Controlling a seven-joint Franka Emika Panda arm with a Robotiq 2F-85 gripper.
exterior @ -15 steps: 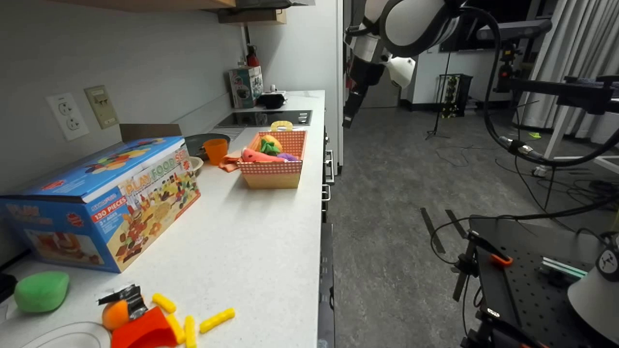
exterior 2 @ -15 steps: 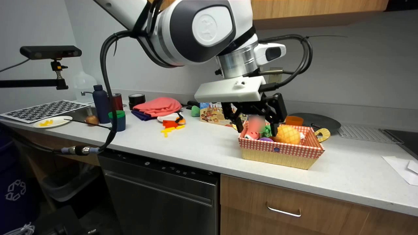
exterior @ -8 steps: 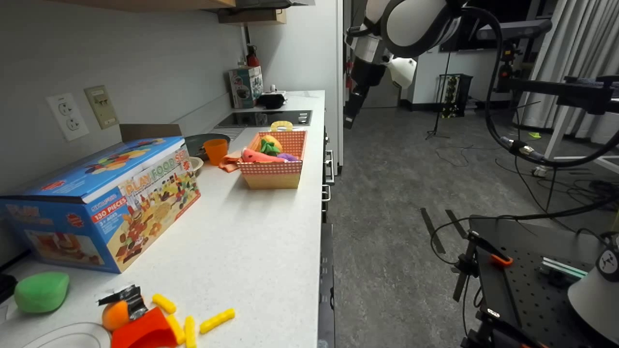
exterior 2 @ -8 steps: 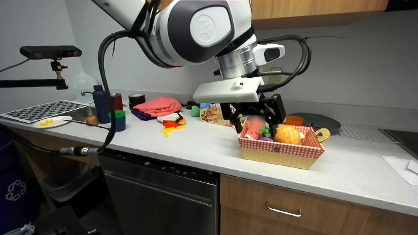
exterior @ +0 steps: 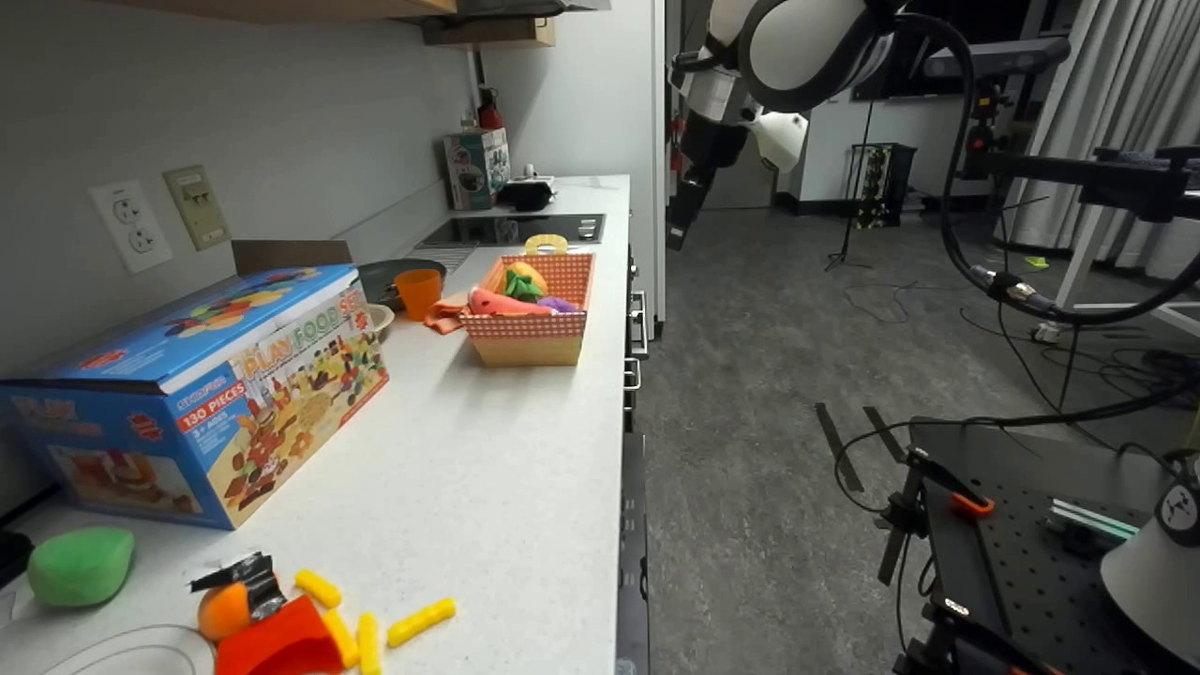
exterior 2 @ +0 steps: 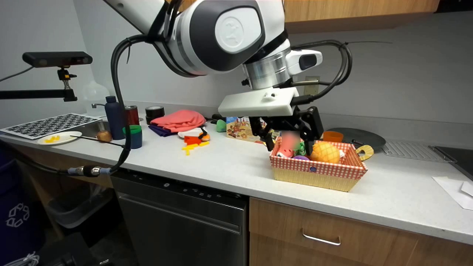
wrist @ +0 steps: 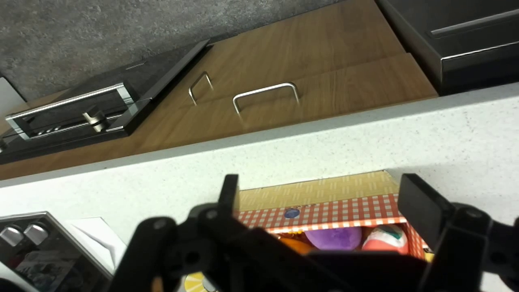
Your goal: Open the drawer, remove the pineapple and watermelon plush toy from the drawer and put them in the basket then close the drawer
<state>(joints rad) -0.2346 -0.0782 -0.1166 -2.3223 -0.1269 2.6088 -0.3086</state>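
Basket (wrist: 324, 190) lower centre of wrist frame, beyond pincer (wrist: 319, 182), jaws spread wide. Exterior view: pineapple (exterior 2: 326, 152) inside basket.

The pale countertop (exterior 2: 221, 162) supports a checked basket (exterior 2: 314, 177). Positions relative to the basket in an exterior view: dark pan (exterior 2: 366, 136), behind; white papers (exterior 2: 451, 188), right; play-food box (exterior 2: 238, 131), left and rearward; yellow sticks (exterior 2: 191, 146), farther left; green-topped container (exterior 2: 136, 139), far left.

Pineapple (exterior 2: 325, 152) (watermelon (exterior: 506, 305) too, apparently) in basket (exterior 2: 317, 176)
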